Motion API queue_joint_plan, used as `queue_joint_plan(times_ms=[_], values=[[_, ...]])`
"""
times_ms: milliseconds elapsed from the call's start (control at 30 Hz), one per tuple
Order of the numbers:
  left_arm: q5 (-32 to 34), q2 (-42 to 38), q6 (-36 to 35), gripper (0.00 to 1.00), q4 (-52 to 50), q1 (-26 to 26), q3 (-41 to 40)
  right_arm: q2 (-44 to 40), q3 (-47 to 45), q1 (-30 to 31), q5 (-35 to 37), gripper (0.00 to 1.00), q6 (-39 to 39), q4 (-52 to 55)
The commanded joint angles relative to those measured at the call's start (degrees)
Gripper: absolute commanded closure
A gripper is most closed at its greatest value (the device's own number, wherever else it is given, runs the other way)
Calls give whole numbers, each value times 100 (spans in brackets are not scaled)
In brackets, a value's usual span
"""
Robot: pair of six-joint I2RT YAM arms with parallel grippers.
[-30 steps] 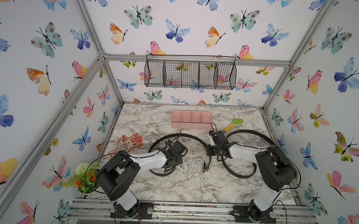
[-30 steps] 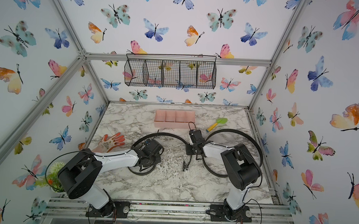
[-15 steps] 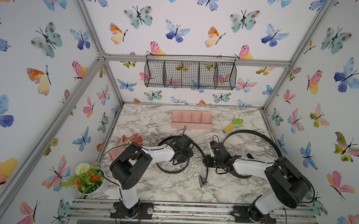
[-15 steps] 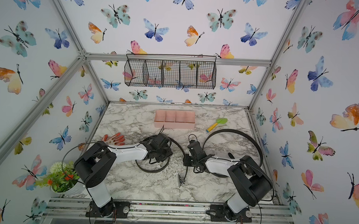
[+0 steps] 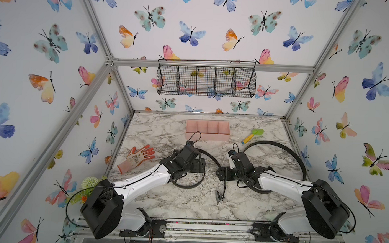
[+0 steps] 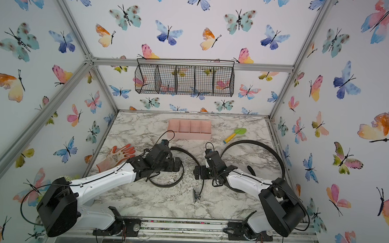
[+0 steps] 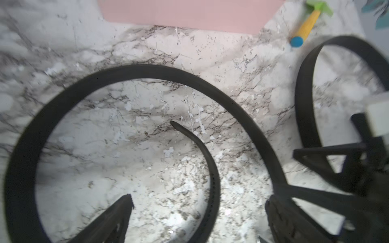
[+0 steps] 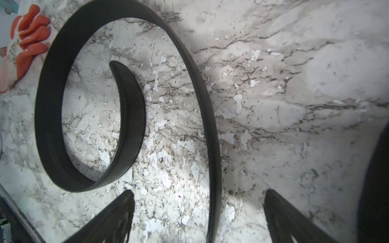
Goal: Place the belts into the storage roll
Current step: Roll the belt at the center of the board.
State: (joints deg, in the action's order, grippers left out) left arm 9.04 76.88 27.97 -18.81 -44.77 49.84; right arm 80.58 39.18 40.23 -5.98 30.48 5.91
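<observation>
Because neither strap is wound tightly enough for a compartment, both belts lie out on the marble bench (image 5: pixel 166 129), apart from the tray. At far left an orange work glove (image 5: pixel 138 156) lies flat, away from the belts.

Next comes the left gripper (image 7: pixel 200 198), low over the bench, its fingers spread and clamped on nothing. It hangs above the left belt (image 7: pixel 147 71), which stands on edge in a loose spiral with its pointed tail curling inward between those fingers. I judge that stance is meant for pinching the tail and winding the coil smaller.

At the back of the bench the pink storage tray (image 5: pixel 207 136) has all four compartments empty. This belt's outer end sweeps forward to its silver buckle (image 5: pixel 219 196), which rests on the bench between the arms.

The right gripper (image 8: pixel 199 192) faces the left one, fingers likewise apart, and that buckle-end strap runs between them ungripped. It is probably placed to steady the free end during rolling.

A green and yellow toy shovel (image 5: pixel 252 134) lies near the tray. The right belt (image 7: pixel 304 88) stands in a wider open arc, with nothing holding it.
</observation>
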Motion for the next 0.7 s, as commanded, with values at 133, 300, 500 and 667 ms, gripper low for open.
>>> queue_joint_plan(times_ms=[133,300,500,667], values=[[1183,396,-3471,5,-694,-62,646,-875,149,22,331,1,-173,1068],[1286,1038,-5378,3,-740,-273,760,-1616,-15,20,501,1,-113,1351],[1207,1563,-6930,1,-243,-382,613,-2204,-59,12,761,1,-134,1628],[899,1867,-7430,1,-116,-330,714,-2384,-49,3,791,1,-128,1786]])
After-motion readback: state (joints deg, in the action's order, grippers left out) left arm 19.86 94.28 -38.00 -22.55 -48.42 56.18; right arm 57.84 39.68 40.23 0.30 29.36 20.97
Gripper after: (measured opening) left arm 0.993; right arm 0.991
